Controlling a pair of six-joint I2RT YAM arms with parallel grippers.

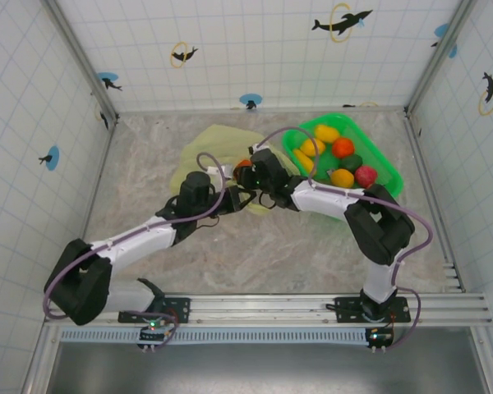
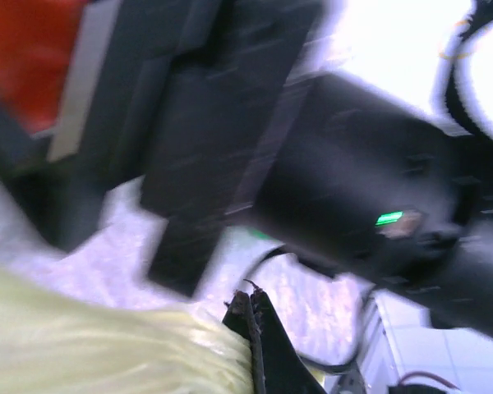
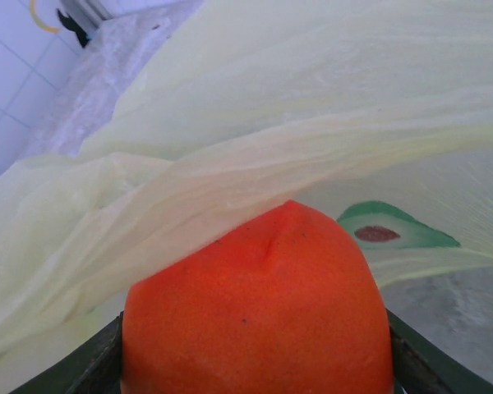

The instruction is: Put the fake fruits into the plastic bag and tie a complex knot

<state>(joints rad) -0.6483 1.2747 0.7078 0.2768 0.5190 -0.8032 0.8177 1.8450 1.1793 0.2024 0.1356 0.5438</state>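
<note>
A green tray (image 1: 338,117) is seen at the upper right of the top view. Yellow, orange, red and dark green fake fruits (image 1: 343,148) are kept in it. The plastic bag (image 1: 205,152) is spread on the tabletop (image 1: 148,164) mid-frame. An orange fruit (image 3: 259,304) is clamped in the jaws of the right gripper (image 3: 259,361) at the bag's edge. The left gripper (image 1: 240,197) is reached out beside it. Its jaws are shut.

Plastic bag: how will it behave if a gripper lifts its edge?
Probably floppy: the plastic bag drapes in soft folds over the orange fruit. Likely light, being thin and translucent. Its mouth may sag shut unless held.
</note>
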